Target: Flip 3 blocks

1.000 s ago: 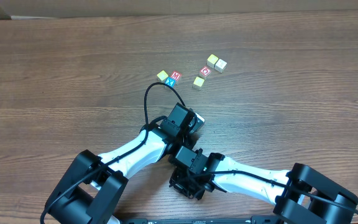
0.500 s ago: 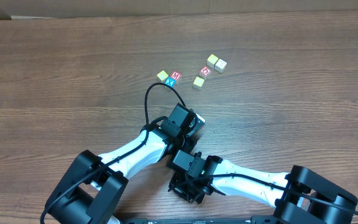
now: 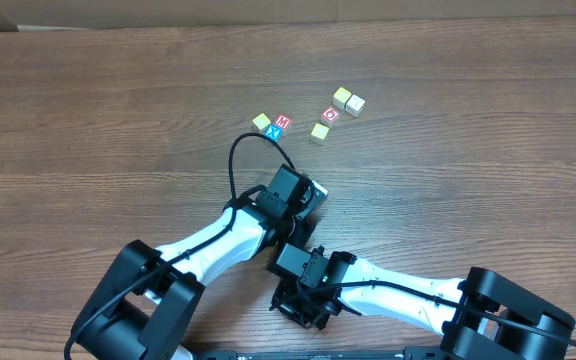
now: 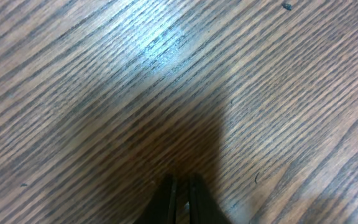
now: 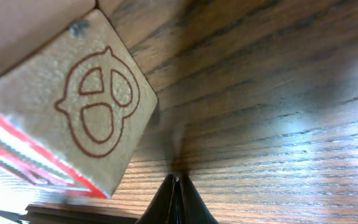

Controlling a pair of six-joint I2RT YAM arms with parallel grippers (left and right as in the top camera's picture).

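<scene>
- The left gripper (image 4: 180, 186) is seen with its two fingers pressed together and nothing between them. Only bare wooden table (image 3: 88, 120) is shown beneath it in its wrist view.
- The right gripper (image 5: 176, 186) is likewise found closed and empty, its tips just above the table.
- A tan block with a pretzel outline (image 5: 73, 106) is seen in the right wrist view at 10 o'clock of the closed tips, near them but apart. It is tilted, and a red-striped side is shown. Its place in the overhead view cannot be told.
- The other blocks are found in a loose cluster at 12 o'clock of both arms, well apart from them.
- A yellow block (image 3: 261, 122) is set just beside a red "M" cube (image 3: 282, 121), at its 9 o'clock. A blue "X" cube (image 3: 276, 131) is touching the "M" at 7 o'clock.
- A red "O" cube (image 3: 330, 114) is placed to the right. A pale yellow block (image 3: 319, 132) is seen at its 7 o'clock and a yellow-green block (image 3: 341, 97) at 1 o'clock.
- A whitish block (image 3: 355, 104) is found against the yellow-green one, at its 4 o'clock.
</scene>
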